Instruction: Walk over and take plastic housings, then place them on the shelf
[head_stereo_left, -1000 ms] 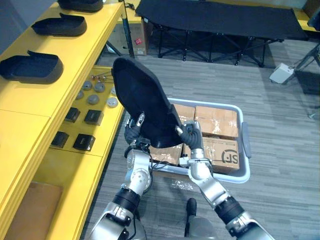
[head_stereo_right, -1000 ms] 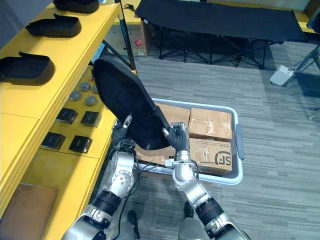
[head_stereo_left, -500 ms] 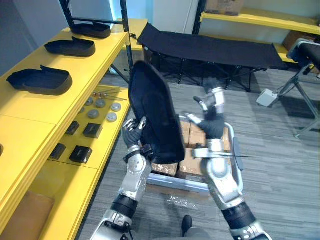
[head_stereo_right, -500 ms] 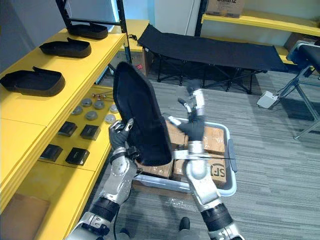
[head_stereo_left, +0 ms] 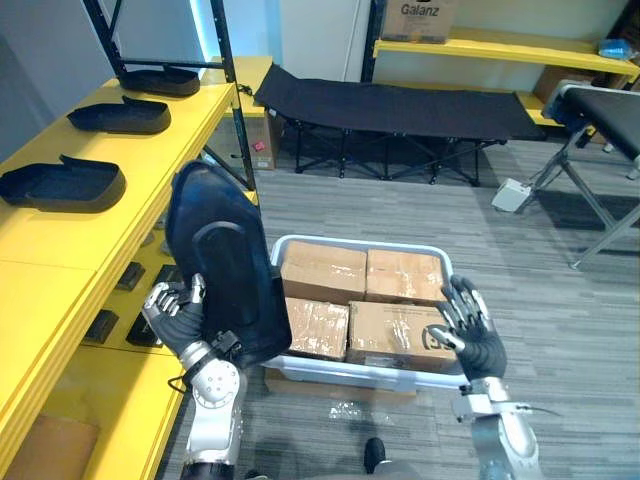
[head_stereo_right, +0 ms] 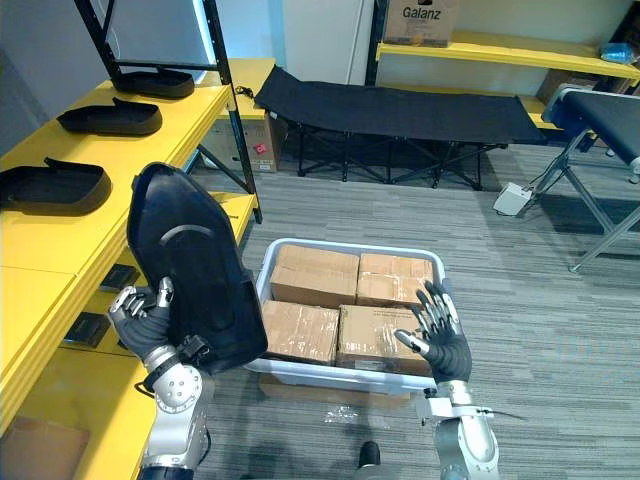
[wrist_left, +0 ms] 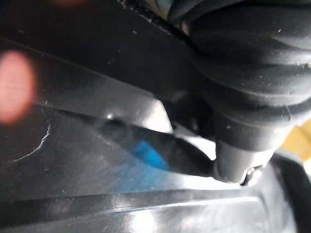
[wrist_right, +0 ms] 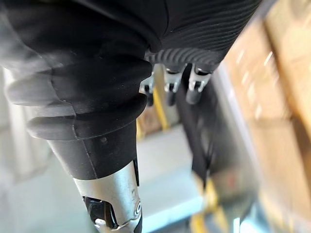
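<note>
My left hand (head_stereo_left: 176,318) grips a large black plastic housing (head_stereo_left: 225,262) by its lower left edge, fingers curled round the rim, and holds it upright beside the yellow shelf (head_stereo_left: 70,245). In the left wrist view the thumb (wrist_left: 243,121) presses against the housing's dark surface (wrist_left: 97,170). My right hand (head_stereo_left: 470,332) hovers open with fingers spread over the right end of a white bin (head_stereo_left: 360,243), touching nothing. Three more black housings (head_stereo_left: 60,183) lie in a row on the shelf top.
The white bin holds several cardboard boxes (head_stereo_left: 325,272) and stands on the grey floor straight ahead. Small black boxes (head_stereo_left: 100,325) sit on the lower shelf level. A black folding cot (head_stereo_left: 400,100) stands behind, and a metal frame (head_stereo_left: 600,200) at the right.
My right hand has let go of the housing and moved out to the right, fingers spread. The left hand alone now carries the housing, slightly higher and nearer the shelf. The camera has tilted up.
</note>
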`<state>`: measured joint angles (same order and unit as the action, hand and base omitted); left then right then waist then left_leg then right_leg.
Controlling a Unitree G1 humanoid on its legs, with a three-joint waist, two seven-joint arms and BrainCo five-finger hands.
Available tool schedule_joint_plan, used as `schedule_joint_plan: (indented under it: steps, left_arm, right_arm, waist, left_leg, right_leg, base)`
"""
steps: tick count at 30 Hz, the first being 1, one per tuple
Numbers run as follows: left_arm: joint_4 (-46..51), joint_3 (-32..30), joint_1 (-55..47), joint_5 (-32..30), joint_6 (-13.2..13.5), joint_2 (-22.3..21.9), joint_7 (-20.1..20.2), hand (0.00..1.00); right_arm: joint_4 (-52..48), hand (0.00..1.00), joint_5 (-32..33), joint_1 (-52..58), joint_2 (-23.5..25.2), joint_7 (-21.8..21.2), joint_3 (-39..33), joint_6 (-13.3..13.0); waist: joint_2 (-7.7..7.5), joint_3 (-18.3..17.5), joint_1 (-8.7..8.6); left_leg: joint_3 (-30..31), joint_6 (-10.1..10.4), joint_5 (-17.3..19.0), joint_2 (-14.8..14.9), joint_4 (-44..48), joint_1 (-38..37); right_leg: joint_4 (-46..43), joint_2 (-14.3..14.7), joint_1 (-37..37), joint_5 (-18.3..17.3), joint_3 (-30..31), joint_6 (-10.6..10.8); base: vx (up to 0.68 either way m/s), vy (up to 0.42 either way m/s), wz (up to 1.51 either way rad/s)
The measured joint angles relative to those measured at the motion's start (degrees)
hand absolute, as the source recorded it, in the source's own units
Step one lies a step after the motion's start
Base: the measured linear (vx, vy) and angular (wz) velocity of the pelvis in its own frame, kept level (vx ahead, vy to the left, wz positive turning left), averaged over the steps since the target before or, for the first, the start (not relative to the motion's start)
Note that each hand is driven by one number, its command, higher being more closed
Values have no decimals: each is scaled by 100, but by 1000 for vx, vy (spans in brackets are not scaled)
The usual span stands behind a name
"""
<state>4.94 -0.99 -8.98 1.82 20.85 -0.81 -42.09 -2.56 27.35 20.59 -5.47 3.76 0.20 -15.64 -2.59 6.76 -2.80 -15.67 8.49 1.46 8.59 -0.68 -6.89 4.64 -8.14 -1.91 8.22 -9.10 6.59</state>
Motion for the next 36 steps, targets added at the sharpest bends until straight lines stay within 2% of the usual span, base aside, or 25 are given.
schedule_joint_plan:
  steps: [2,5,8,11,15,16,18,19,20,22,23,24,26,28,29,30,31,32,33,34,35,36]
  left_arm:
    - [259,1,-144,49,29,0,103,100]
    - [544,2,-296,51,30,0,276,100]
    - [955,8,-486,41,28,-2,435,100]
    - [1296,-59,-612,-84,23,5,424,100]
    - [1590,-520,-771,-308,13,2,262,100]
    - [1771,-840,-913,-454,-4,2,272,100]
    - [1928,-1121,-1053,-515,-4,4,318,100]
    - [1979,-1273,-1126,-500,-4,6,345,100]
    - [2004,-1428,-1184,-393,-1,29,447,100]
    - [2004,-1475,-1219,-256,5,35,629,100]
    - [1996,-1489,-1319,-133,1,-36,762,100]
    - [1996,-1492,-1462,18,-2,-109,917,100]
    - [1997,-1508,-1682,65,-6,-262,1020,100]
    - [1997,-1465,-1749,236,-2,-286,1334,100]
    - [1983,-1370,-1742,359,3,-296,1600,100]
    - [1948,-1218,-1718,517,23,-298,1911,100]
    - [1924,-1150,-1734,575,28,-299,2048,100]
    - [1903,-1045,-1792,700,29,-297,2241,100]
    - [1909,-969,-1834,739,36,-300,2335,100]
    - [1908,-946,-1848,741,36,-290,2365,100]
    - [1886,-901,-1818,741,33,-233,2384,100]
    - [1881,-894,-1796,742,27,-197,2393,100]
  right_arm:
    - [154,0,-154,-2,86,282,17,5]
    - [240,0,-389,-79,130,396,63,44]
    - [476,0,-658,-370,112,421,403,79]
    - [727,0,-1251,-786,44,503,796,96]
    - [805,0,-1352,-1223,34,516,1010,94]
    - [812,0,-1356,-1315,35,569,1006,90]
    - [815,0,-1371,-1362,32,707,1009,90]
    - [815,0,-1443,-1375,34,799,1009,94]
    - [813,0,-1497,-1368,35,940,1017,105]
    - [806,0,-1498,-1386,2,1084,991,158]
    - [801,0,-1472,-1420,-6,1166,954,219]
    - [802,0,-1464,-1430,-9,1212,881,263]
    - [802,0,-1464,-1430,-4,1249,731,308]
    - [722,0,-1465,-1263,60,1253,375,326]
    - [527,0,-1464,-1017,95,1269,28,352]
    - [368,0,-1461,-747,31,1281,-278,357]
    - [334,0,-1461,-647,-8,1286,-405,358]
    - [325,0,-1458,-564,-67,1300,-575,361]
    - [262,0,-1458,-582,-182,1299,-653,356]
    - [249,0,-1458,-612,-247,1287,-649,334]
    - [250,0,-1458,-666,-163,1277,-623,324]
    - [249,0,-1462,-677,-97,1266,-597,315]
  waist:
    - [15,-9,39]
    - [57,-39,47]
    - [120,-70,119]
    - [136,-75,322]
    - [122,-61,568]
    - [99,-55,663]
    - [81,-55,779]
    - [88,-51,845]
    - [63,-65,844]
    - [-50,-88,889]
    - [-85,-54,912]
    - [-89,-10,995]
    - [-60,66,1018]
    - [-51,129,955]
    - [-14,229,797]
    - [41,311,655]
    - [71,327,649]
    - [54,381,649]
    - [181,389,681]
    - [206,391,682]
    - [112,412,644]
    - [132,408,617]
  left_leg:
    - [44,-1,1,-1,-1,12]
    - [121,-3,2,-18,2,53]
    - [276,-38,28,-53,91,126]
    - [538,-68,170,-69,444,367]
    - [1126,-119,115,-231,485,648]
    - [1464,-142,59,-336,358,711]
    - [1791,-152,-60,-411,161,715]
    - [2021,-175,-106,-432,67,764]
    - [2535,-184,-220,-492,-11,911]
    - [2931,-142,-438,-526,-196,902]
    - [3168,-56,-566,-528,-270,901]
    - [3306,-35,-590,-528,-261,895]
    - [3400,-35,-591,-550,-149,923]
    - [2890,-418,-428,-527,26,1163]
    - [1971,-790,-354,-310,274,1297]
    - [1352,-943,-234,-122,527,1386]
    - [1123,-988,-174,-63,644,1412]
    - [819,-957,-9,-5,1037,1506]
    - [712,-930,27,-4,1560,1628]
    - [729,-566,-27,-24,1693,1655]
    - [663,-330,25,-153,1784,1670]
    - [640,-329,25,-206,1758,1672]
  right_leg:
    - [0,-3,-10,-18,-39,8]
    - [0,-27,-25,-40,-130,24]
    - [-2,-75,-75,-65,-244,50]
    - [-2,-125,-170,-71,-483,58]
    - [-3,-262,-335,-137,-1080,143]
    - [-6,-324,-456,-200,-1385,188]
    - [-159,-377,-521,-354,-1591,231]
    - [-357,-383,-515,-554,-1581,270]
    - [-633,-333,-529,-1008,-1280,315]
    - [-890,-276,-549,-1283,-1230,261]
    - [-1024,-263,-629,-1422,-1326,251]
    - [-1092,-248,-725,-1507,-1477,216]
    - [-1106,-227,-888,-1539,-1673,193]
    - [-1116,-255,-1065,-1606,-2116,136]
    - [-1204,-259,-1246,-1609,-2492,133]
    - [-1448,-332,-1337,-1633,-2706,92]
    - [-1589,-429,-1351,-1672,-2720,24]
    - [-1844,-618,-1353,-1789,-2672,-38]
    - [-2131,-749,-1325,-2056,-2532,66]
    - [-2227,-820,-1309,-2171,-2426,191]
    - [-2266,-997,-1286,-2324,-2249,335]
    - [-2247,-1048,-1260,-2346,-2195,305]
  base:
    - [-8,5,8]
    - [-5,10,16]
    - [2,21,19]
    - [-5,25,36]
    - [-17,29,87]
    - [5,12,109]
    - [21,10,100]
    - [55,-3,143]
    - [72,-23,158]
    - [115,-69,147]
    - [107,-98,121]
    - [70,-79,88]
    - [33,-76,64]
    - [-26,-57,107]
    - [-20,5,159]
    - [-10,48,156]
    - [11,141,99]
    - [2,147,27]
    - [-2,128,-4]
    - [-3,120,-28]
    - [-3,97,-17]
    - [-24,137,-13]
